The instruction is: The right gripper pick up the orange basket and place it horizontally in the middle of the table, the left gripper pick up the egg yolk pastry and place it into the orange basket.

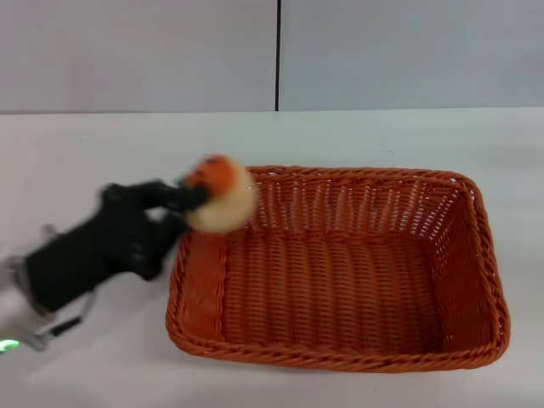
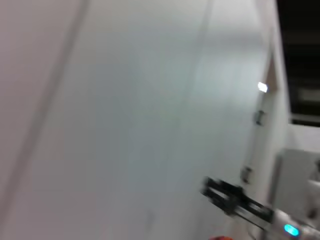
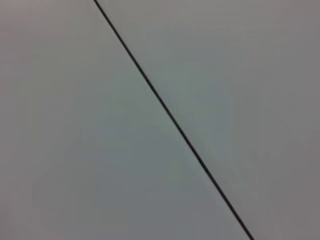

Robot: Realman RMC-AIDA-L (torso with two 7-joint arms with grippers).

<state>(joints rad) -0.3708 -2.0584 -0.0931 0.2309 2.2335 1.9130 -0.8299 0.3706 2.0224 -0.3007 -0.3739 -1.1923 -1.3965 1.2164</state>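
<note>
Egg yolk pastry [image 1: 220,197] clamped in left gripper [image 1: 189,198] over orange basket [image 1: 340,357] rim, white table [image 1: 85,153], grey wall [image 1: 136,51]

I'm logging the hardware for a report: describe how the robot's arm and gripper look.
In the head view only the left gripper shows: matte black, chunky body tapering to blocky fingers. Behind it the arm turns silvery grey, with a thin dark cable looping underneath and a small green light near the frame's edge. The right gripper is not in the head view.
</note>
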